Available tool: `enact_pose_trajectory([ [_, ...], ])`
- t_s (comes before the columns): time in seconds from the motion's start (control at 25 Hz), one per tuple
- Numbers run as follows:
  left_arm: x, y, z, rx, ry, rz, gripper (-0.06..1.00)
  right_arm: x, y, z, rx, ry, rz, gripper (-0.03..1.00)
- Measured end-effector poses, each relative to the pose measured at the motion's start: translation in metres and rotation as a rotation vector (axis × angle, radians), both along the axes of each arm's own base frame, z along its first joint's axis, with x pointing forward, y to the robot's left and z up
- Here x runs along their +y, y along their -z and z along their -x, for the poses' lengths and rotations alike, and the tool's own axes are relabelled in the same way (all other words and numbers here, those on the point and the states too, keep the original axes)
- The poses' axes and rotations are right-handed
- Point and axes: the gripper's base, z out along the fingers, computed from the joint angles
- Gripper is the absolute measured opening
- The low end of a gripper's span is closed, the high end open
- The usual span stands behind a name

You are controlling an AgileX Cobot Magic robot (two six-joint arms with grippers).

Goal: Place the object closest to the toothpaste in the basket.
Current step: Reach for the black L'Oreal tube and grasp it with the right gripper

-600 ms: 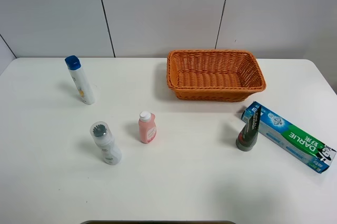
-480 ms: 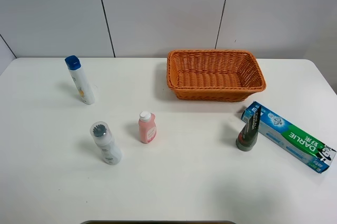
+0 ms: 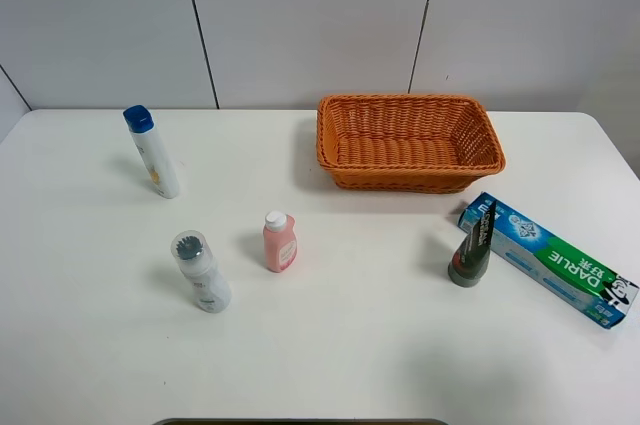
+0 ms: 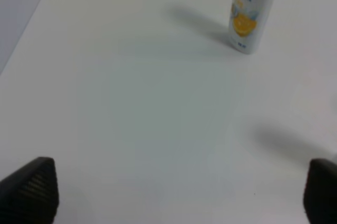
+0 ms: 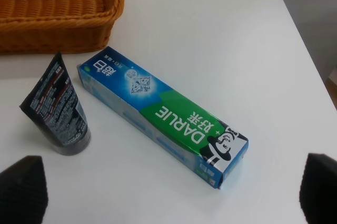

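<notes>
The green and blue Darlie toothpaste box [image 3: 547,258] [image 5: 163,115] lies flat at the right of the table. A dark grey tube [image 3: 472,248] [image 5: 57,112] stands on its cap right beside the box's end, the thing nearest to it. The orange wicker basket [image 3: 408,142] [image 5: 58,10] sits behind them, with nothing in it. My right gripper [image 5: 168,192] is open short of the box, with only its fingertips [image 5: 23,188] showing. My left gripper [image 4: 179,192] is open over bare table on the left side. Neither gripper shows in the high view.
A tall white bottle with a blue cap [image 3: 152,151] [image 4: 251,9] stands at the back left. A white bottle with a clear cap [image 3: 200,271] and a small pink bottle [image 3: 279,241] stand at the front left. The table's right edge [image 5: 303,39] runs near the toothpaste box.
</notes>
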Motion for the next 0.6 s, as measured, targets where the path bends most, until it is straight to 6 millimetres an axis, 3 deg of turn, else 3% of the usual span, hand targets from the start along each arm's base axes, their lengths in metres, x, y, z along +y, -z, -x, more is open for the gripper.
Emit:
enact_pose_trajectory([
  [0.6,0.0000,0.0000,0.0000,0.000,0.000,0.000,0.94,0.0009,0.0000,-0.0008,0.004,-0.007,-0.010,0.99],
])
